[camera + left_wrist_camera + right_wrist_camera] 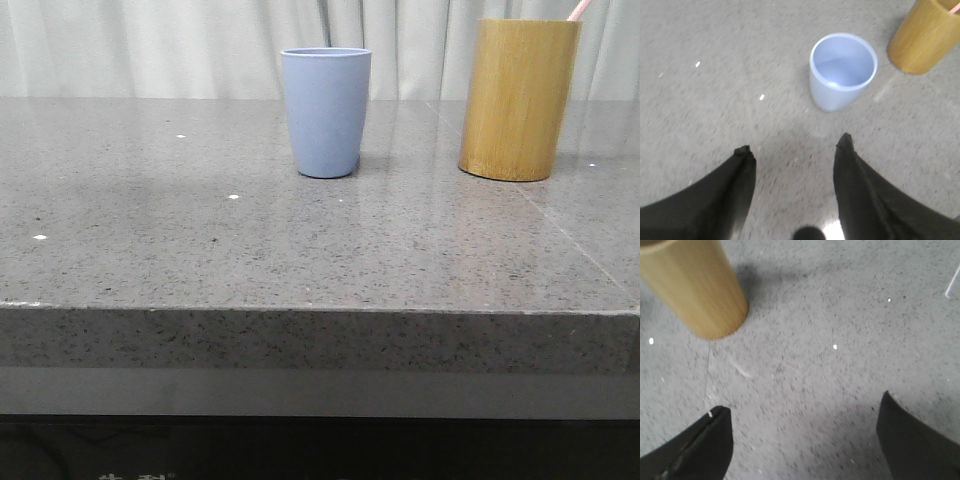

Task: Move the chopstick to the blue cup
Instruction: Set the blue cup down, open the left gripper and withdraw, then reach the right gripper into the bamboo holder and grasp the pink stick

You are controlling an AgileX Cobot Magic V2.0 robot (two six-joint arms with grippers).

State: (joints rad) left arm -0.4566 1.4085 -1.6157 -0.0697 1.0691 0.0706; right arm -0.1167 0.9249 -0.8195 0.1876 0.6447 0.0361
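Observation:
The blue cup (pixel 326 110) stands upright on the grey stone table, near the middle at the back; seen from above (pixel 842 70) it is empty. To its right stands a taller bamboo holder (pixel 518 98) with the pink tip of the chopstick (pixel 579 9) sticking out of its top; a sliver of that tip (pixel 954 7) also shows at the holder's rim. My left gripper (pixel 794 146) hangs open above bare table short of the blue cup, holding nothing. My right gripper (pixel 802 407) is open over bare table, the bamboo holder (pixel 695 287) beyond its left finger.
The grey speckled table (pixel 200 230) runs to a front edge (pixel 320 310) close to the camera. A pale curtain hangs behind it. A thin seam line (pixel 560 225) crosses the stone on the right.

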